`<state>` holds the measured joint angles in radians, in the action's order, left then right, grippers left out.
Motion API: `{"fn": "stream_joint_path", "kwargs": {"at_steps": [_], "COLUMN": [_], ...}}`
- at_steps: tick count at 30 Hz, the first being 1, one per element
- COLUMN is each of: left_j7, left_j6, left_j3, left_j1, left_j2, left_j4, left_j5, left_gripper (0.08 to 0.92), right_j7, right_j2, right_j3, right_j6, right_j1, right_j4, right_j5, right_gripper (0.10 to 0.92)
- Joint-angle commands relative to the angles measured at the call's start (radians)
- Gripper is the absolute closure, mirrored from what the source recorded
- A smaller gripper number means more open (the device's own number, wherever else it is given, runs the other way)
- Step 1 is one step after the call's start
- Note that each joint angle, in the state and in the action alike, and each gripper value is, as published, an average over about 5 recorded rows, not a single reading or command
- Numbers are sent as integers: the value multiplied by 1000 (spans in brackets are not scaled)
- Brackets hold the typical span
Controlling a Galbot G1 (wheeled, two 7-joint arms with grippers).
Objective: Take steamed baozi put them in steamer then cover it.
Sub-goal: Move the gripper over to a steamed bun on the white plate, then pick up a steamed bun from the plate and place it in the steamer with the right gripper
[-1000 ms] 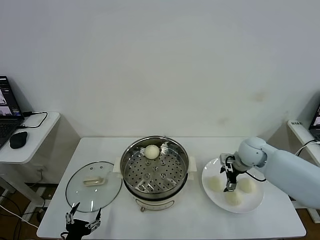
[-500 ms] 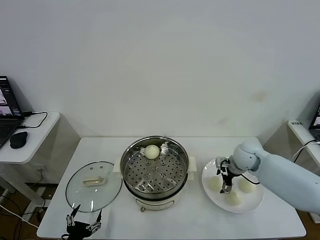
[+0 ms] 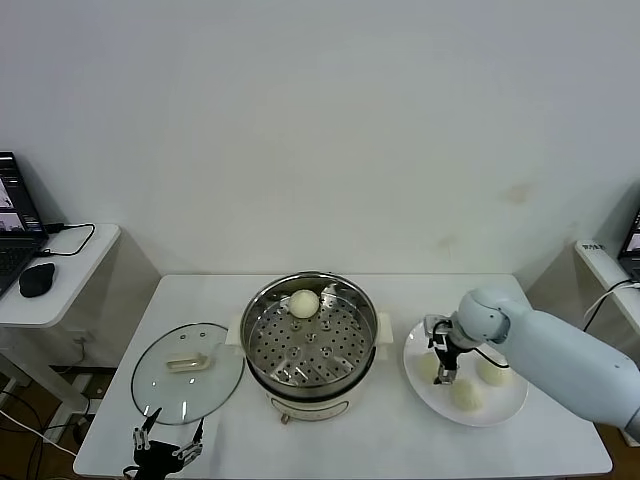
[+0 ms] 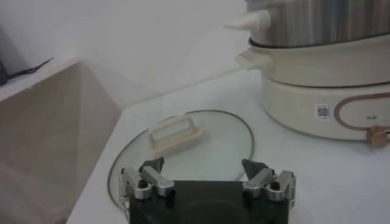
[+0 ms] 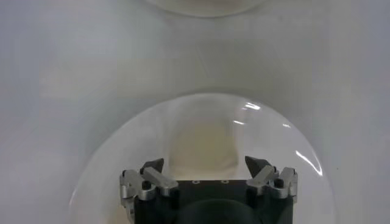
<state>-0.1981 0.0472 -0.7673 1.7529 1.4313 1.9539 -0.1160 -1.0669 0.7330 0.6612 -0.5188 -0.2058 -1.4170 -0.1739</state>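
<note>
Right gripper (image 3: 440, 376) points straight down over the plate (image 3: 505, 408) near the worktop's right edge, fingers spread, one bun (image 5: 204, 143) directly beneath and between them; contact cannot be confirmed. The right arm reaches in from the right edge, elbow bent, wrist turned down. Three buns sit on the plate: one under the gripper (image 3: 428, 368), one toward the front edge (image 3: 466, 394), one on the right (image 3: 493, 370). A fourth bun (image 3: 304, 303) lies on the perforated tray at the back of the steamer (image 3: 311, 342), which stands mid-worktop. The steamer base carries a small QR label (image 4: 322, 111); its text is unreadable. The glass lid (image 3: 188, 371) lies flat toward the left edge. Left gripper (image 3: 166, 447) is parked at the front-left corner, fingers spread, holding nothing.
</note>
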Motion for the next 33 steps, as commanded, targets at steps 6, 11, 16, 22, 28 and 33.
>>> {"fn": "stream_joint_path", "kwargs": {"at_steps": [6,11,16,22,28,33], "left_j7": [-2,-4,-4,-2,0,1], "left_j6": [0,2,2,1,2,2], "left_j3": [-1,-3,-1,-1,1,1], "left_j1": [-2,-12,-12,-10,-8,-11], "left_j2": [0,0,2,2,4,9], "left_j4": [-7,-11,-14,-15,-12,-1], "left_j5": [-1,-1,-2,-3,-8,-12], "left_gripper": [177,177,177,177,177,177], "right_j7": [-13,-19,-21,-29,-40,-60], "right_j2": [15,12,13,9,-7,-47], "right_j3": [-2,0,-3,-19,-55,52], "right_j6": [5,5,3,-2,-3,-22], "right_j1": [0,1,-2,1,27,186], "right_j4": [28,30,34,39,30,-22], "right_j5": [-5,-4,-3,3,23,109], "right_gripper": [203,241,310,402,428,431]}}
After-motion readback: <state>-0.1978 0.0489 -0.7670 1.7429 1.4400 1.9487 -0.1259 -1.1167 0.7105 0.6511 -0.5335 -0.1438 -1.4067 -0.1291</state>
